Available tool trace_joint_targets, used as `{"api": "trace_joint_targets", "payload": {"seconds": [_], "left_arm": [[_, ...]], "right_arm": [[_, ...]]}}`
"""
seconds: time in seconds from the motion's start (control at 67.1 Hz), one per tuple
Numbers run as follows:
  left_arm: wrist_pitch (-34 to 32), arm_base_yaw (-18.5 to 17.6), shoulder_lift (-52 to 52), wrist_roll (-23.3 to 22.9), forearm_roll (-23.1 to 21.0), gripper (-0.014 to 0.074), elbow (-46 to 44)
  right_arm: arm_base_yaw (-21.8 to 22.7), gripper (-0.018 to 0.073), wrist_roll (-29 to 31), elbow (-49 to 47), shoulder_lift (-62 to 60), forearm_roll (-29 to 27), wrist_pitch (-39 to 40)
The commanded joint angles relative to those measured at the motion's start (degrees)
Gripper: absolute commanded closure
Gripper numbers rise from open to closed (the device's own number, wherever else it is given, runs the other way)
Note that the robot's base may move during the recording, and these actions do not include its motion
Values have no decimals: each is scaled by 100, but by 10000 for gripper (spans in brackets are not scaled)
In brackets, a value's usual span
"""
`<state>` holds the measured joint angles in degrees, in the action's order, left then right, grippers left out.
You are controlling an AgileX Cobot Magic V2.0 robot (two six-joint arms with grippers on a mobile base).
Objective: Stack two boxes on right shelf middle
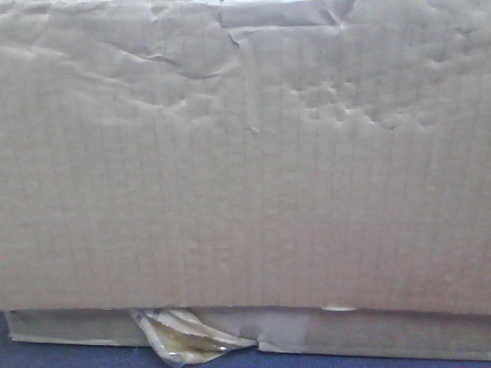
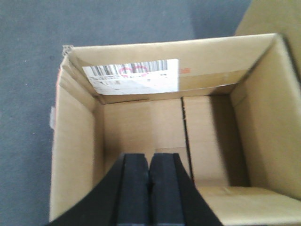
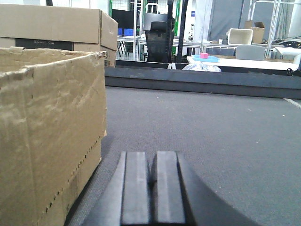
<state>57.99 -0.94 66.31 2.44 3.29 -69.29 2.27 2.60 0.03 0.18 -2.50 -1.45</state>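
Large cardboard box (image 1: 245, 169) filling nearly the whole view, its tan face wrinkling and denting along the top, sitting directly above a thin flat box (image 1: 383, 333), torn yellowish tape (image 1: 180, 337) peeling off that lower box's front, dark blue surface (image 1: 77, 357) showing underneath

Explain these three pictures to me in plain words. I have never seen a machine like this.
This is a two-armed robot on a wheeled base. Each arm ends in a gripper, a two-fingered clamp. The front camera sits very close to a large tan cardboard box with a wrinkled face, which rests on a thin flat tan cardboard box with peeling yellowish tape. The left wrist camera looks down past the black left gripper into an open tan cardboard box with a barcode label standing on grey carpet. The right wrist camera looks along the carpet past the black right gripper, with a dented tan cardboard box beside it. Both grippers are shut and hold nothing.
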Motion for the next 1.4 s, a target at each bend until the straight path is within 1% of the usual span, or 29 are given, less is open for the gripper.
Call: {"api": "trace_joint_targets", "payload": {"seconds": [0.0,0.045,0.104,0.208,0.268,0.343,0.417,0.551,0.611,0.655,0.73,0.789,0.849,0.894,1.072,1.311,1.385], "left_arm": [[200,250,294,50,24,708,-337],[241,407,402,92,-33,708,-433],[335,611,528,310,-194,708,-537],[459,989,725,649,-611,708,-604],[459,1172,801,659,-711,708,-604],[423,1381,880,659,-734,708,-628],[273,1474,932,659,-734,708,-631],[111,1432,1010,659,-732,699,-631],[97,1421,1062,659,-732,650,-631],[73,1421,1112,659,-745,574,-631],[-12,1421,1205,659,-714,411,-631],[-69,1421,1271,659,-714,318,-631],[-83,1421,1366,659,-727,253,-631],[-83,1421,1458,659,-767,226,-631],[-58,1421,1864,659,-768,241,-631],[72,1421,2167,659,-701,307,-631],[110,1421,2167,659,-637,346,-631]], "right_arm": [[33,728,36,-3,-18,-29,108],[33,728,36,-3,-18,-29,108],[33,728,36,-3,-18,-29,108],[33,728,36,-3,-18,-29,108],[33,728,36,-3,-18,-29,108],[33,728,36,-3,-18,-29,108],[33,728,36,-3,-18,-29,108],[33,728,36,-3,-18,-29,108],[33,728,36,-3,-18,-29,108],[33,728,36,-3,-18,-29,108],[33,728,36,-3,-18,-29,108],[33,728,36,-3,-18,-29,108],[33,728,36,-3,-18,-29,108],[33,728,36,-3,-18,-29,108],[33,728,36,-3,-18,-29,108],[33,728,36,-3,-18,-29,108],[33,728,36,-3,-18,-29,108]]}}
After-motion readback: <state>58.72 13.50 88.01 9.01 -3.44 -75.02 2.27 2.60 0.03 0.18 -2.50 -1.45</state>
